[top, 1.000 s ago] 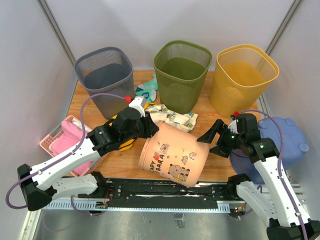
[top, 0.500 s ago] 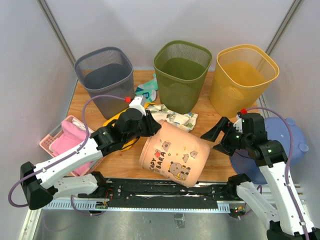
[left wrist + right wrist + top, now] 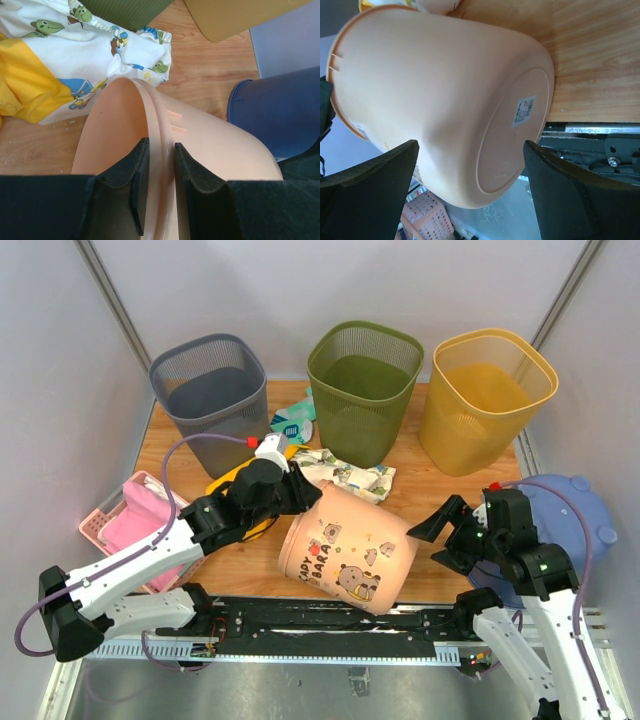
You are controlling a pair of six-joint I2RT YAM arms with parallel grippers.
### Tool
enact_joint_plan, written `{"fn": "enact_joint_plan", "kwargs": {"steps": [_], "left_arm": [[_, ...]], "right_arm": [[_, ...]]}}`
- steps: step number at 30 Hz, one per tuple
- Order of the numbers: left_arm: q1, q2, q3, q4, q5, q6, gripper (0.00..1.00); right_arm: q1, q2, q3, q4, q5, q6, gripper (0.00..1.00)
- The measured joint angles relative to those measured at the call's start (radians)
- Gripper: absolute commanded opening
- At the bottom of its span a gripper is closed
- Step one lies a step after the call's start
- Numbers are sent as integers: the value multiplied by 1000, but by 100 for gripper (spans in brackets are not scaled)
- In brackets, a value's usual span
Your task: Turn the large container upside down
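Half the turn looks done, at a guess: the peach capybara-print bucket (image 3: 345, 550) lies on its side on the wooden table (image 3: 440, 490) near the front edge. Its mouth faces back-left toward the printed cloth (image 3: 345, 475) and its base faces front-right, so it is neither upright nor inverted. The left gripper (image 3: 161, 165) is closed narrow on the bucket's rim, one finger inside the mouth and one on the outer wall. The right gripper (image 3: 470, 145) is spread wide just beside the base end, and I see no contact with the wall; its wrist view frames the flat bottom and a barcode sticker (image 3: 524, 109) between the two fingers. What remains, as I judge it, is to raise the base end over the rim until the mouth sits flat on the wood, then let go.
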Motion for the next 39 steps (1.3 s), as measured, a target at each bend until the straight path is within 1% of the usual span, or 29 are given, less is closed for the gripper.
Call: {"fn": "enact_joint_plan", "kwargs": {"steps": [5,10,15,20,25,27,31,35,39], "left_arm": [[0,-1,-13,13,-5,-11,0],[0,-3,-38,40,-6,-19,0],[8,-9,-54,58,-25,-19,0],[24,-8,-81,98,-45,-25,0],[33,43,-84,103,-49,-28,0],[31,73,-93,94,-23,-32,1],[-5,117,-140,64,93,-33,2],[-12,151,-145,79,161,-32,2],[-12,198,-137,110,184,-31,2]], "right_arm": [[0,18,-68,55,-113,24,87],[0,50,-76,150,-220,18,86],[0,50,-67,203,-250,-6,86],[0,84,37,202,-248,-65,86],[-3,127,181,200,-239,-143,86],[-5,146,229,209,-239,-164,86],[-4,192,278,267,-251,-195,86],[-4,216,274,293,-260,-214,86],[12,228,241,332,-270,-213,86]]}}
